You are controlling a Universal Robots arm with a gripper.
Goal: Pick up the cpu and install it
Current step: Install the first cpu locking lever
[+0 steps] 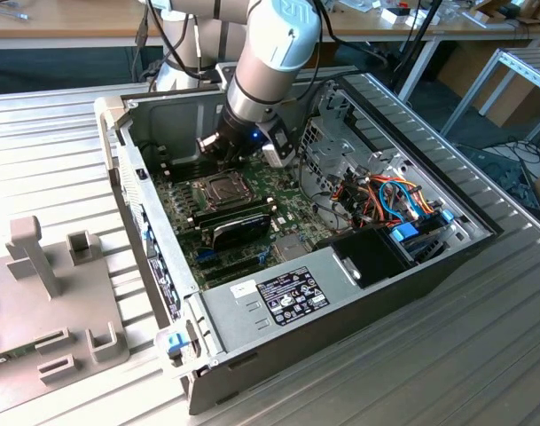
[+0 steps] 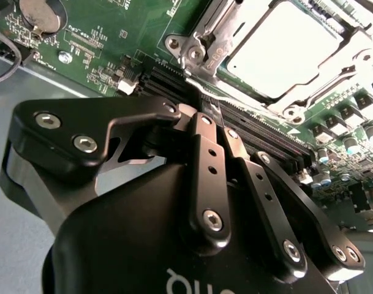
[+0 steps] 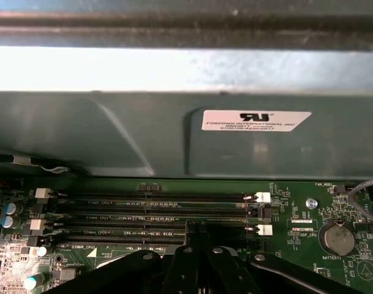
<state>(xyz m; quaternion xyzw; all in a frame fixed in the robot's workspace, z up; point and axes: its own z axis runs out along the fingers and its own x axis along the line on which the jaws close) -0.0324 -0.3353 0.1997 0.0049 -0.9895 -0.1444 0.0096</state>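
— One gripper (image 2: 195, 101) is hanging low over the motherboard (image 2: 100, 49) inside the open computer case (image 1: 447, 213). What is it holding?

— Nothing, as far as I can judge. In the second wrist view the black finger links are folding together toward their tips and there is no gap between them, so the jaws are looking closed, or very nearly, with nothing between them. The tips are sitting over the memory slots (image 3: 155, 214), right beside the socket.

— And the cpu?

— The cpu (image 2: 284, 46) is lying flat in its socket, just beyond the jaw tips, with the hinged metal frame (image 2: 217, 37) sitting around its edges. Its pale metal top is glaring under the light: a smooth, dull, square plate, far smaller than the board.

— So why is the gripper sitting there rather than on the chip?

— My guess is that the chip is already seated, so the work around the socket is what the arm is tending to. The frame looks like stamped steel with screw heads at the corners, hard and shiny.

— Anything else near the jaws?

— A round coin battery (image 3: 336, 239) is sitting off to one side of the slots, and the grey painted case wall (image 3: 174, 135) is rising close behind them, matte and slightly dimpled.
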